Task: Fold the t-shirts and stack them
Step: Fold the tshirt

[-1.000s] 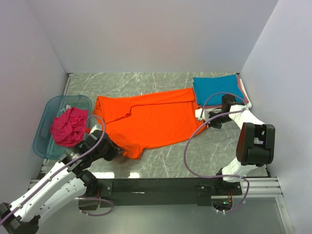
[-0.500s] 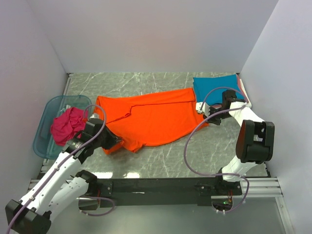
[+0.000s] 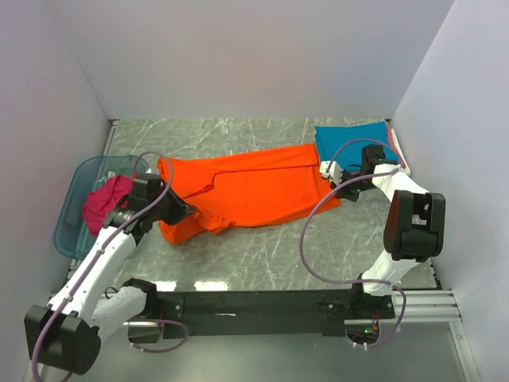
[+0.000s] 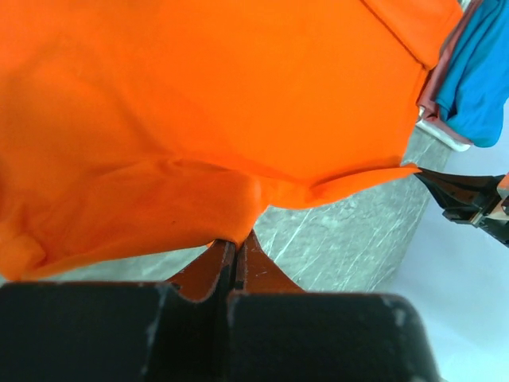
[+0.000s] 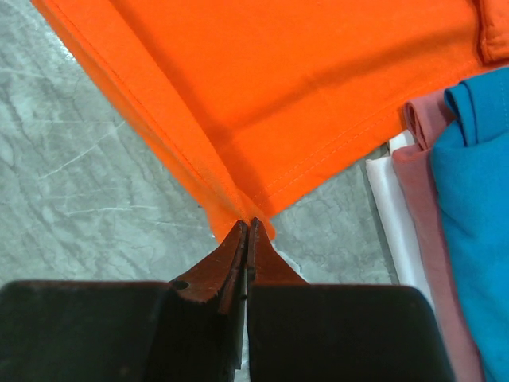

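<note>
The bright orange t-shirt (image 3: 246, 189) lies spread across the middle of the table. My left gripper (image 3: 184, 215) is shut on its near-left edge (image 4: 236, 239), and the cloth bunches up just past the fingertips. At the other end, my right gripper (image 3: 334, 191) is shut on the shirt's near-right hem corner (image 5: 247, 224). A folded teal t-shirt (image 3: 350, 142) tops a stack at the far right, with pink (image 5: 421, 167) and white (image 5: 390, 207) cloth under it. A magenta t-shirt (image 3: 103, 203) lies crumpled in the tub.
A translucent blue plastic tub (image 3: 73, 227) stands at the left, close beside my left arm. White walls enclose the table on three sides. Grey marble tabletop (image 3: 278, 255) shows between the shirt and the arm bases.
Both grippers have moved away from the bases with the orange shirt's near edge. The left one travelled farther, drawing the near-left part of the shirt back over itself.
</note>
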Motion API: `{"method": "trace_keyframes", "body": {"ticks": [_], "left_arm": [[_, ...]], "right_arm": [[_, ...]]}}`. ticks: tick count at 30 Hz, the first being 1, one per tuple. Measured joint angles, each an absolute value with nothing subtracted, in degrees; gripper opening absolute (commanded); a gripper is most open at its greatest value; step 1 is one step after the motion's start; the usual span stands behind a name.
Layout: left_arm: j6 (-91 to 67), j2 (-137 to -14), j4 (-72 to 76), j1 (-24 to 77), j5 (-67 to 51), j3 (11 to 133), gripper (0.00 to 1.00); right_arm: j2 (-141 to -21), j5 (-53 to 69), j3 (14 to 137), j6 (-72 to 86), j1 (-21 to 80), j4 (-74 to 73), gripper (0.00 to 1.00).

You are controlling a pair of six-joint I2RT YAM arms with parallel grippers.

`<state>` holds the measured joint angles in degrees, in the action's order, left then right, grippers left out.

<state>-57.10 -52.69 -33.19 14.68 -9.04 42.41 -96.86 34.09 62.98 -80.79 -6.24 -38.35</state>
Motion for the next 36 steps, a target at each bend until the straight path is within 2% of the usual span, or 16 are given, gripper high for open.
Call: {"method": "trace_keyframes", "body": {"ticks": [22, 36], "left_arm": [[-45.6, -70.8, -24.7, 10.3, -17.2, 51.8, 0.00], [-43.5, -78.5, -22.9, 7.6, -18.9, 56.8, 0.00]], "right_arm": [[-98.4, 33.6, 63.0, -75.1, -6.2, -33.7, 0.00], [-100.5, 32.4, 63.0, -71.8, -6.2, -31.8, 0.00]]}}
